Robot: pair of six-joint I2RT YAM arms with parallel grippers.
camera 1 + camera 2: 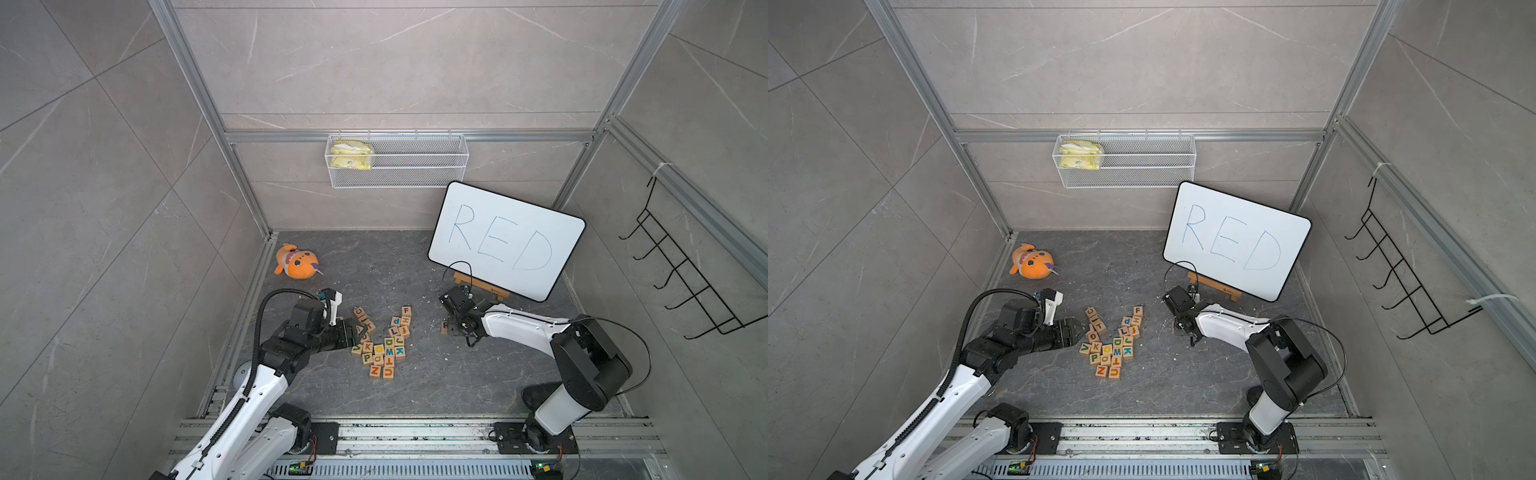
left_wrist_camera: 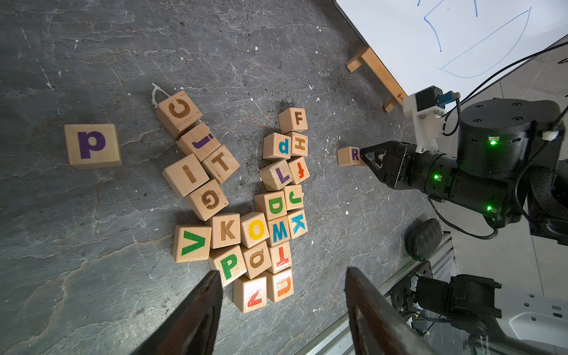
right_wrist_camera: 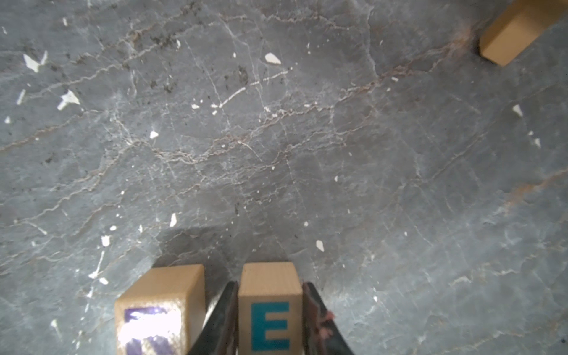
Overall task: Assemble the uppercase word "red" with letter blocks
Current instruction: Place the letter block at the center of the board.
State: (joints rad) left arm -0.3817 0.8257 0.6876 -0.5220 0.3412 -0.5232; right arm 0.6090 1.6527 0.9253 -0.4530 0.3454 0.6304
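Observation:
My right gripper (image 3: 270,285) is shut on the E block (image 3: 270,322), a pale wooden cube with a blue-green E, held low over the dark floor. Just beside it stands the R block (image 3: 153,319), also visible in the left wrist view as the R block (image 2: 352,156) touching the right gripper's tip (image 2: 365,156). The green D block (image 2: 274,205) lies inside the block cluster; a top view shows this D block (image 1: 389,342). My left gripper (image 2: 282,272) hovers at the cluster's left edge, open, with nothing between its fingers.
Several other letter cubes (image 1: 382,345) crowd the floor's middle, and a lowercase p cube (image 2: 92,146) lies apart. A whiteboard reading RED (image 1: 507,241) leans on a wooden easel (image 1: 482,289) at back right. An orange plush toy (image 1: 296,262) sits at back left, left of a wire basket (image 1: 399,162).

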